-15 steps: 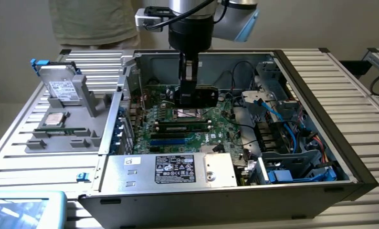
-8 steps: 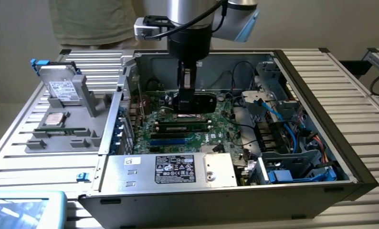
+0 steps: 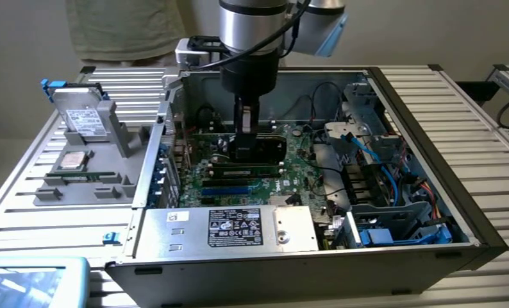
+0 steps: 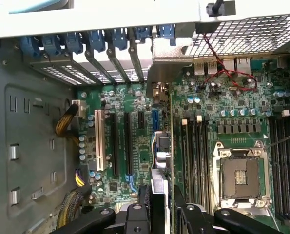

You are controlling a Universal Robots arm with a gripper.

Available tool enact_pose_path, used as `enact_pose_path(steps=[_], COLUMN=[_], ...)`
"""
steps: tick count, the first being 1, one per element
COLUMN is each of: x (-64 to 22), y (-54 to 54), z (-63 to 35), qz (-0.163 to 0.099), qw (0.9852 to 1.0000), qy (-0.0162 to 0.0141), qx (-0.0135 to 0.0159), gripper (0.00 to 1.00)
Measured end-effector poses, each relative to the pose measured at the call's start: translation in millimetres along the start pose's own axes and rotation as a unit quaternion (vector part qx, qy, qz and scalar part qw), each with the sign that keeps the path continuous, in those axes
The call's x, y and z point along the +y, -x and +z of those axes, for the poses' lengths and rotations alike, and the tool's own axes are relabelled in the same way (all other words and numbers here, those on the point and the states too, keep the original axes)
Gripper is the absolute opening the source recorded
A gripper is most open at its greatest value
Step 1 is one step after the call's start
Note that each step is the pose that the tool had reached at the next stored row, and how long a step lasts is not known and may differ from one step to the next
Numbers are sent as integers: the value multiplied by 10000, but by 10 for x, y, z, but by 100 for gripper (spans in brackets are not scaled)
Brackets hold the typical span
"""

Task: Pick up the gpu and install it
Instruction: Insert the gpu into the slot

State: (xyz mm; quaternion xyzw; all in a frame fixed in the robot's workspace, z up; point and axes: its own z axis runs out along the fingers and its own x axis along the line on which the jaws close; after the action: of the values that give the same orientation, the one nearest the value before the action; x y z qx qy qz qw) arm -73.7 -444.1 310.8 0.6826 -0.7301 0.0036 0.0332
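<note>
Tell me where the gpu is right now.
In the exterior view, the gpu is gripped by the gripper inside the open computer case, low over the middle of the green motherboard.

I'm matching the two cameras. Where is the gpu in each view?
Exterior view: gpu held upright under the end effector, inside the computer case.
Wrist view: gpu seen edge-on in the end effector's grip.
Shared landmark: the green motherboard.
</note>
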Motion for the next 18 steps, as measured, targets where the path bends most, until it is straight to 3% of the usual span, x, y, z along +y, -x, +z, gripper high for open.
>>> enact_pose_path(steps=[7,12,18], x=[41,50,77], y=[-47,-45,-18], z=[133,216,243], qz=[0,-2,-20], qw=[10000,10000,10000], qy=[0,2,2], qx=[-4,-45,-52], gripper=[29,29,29])
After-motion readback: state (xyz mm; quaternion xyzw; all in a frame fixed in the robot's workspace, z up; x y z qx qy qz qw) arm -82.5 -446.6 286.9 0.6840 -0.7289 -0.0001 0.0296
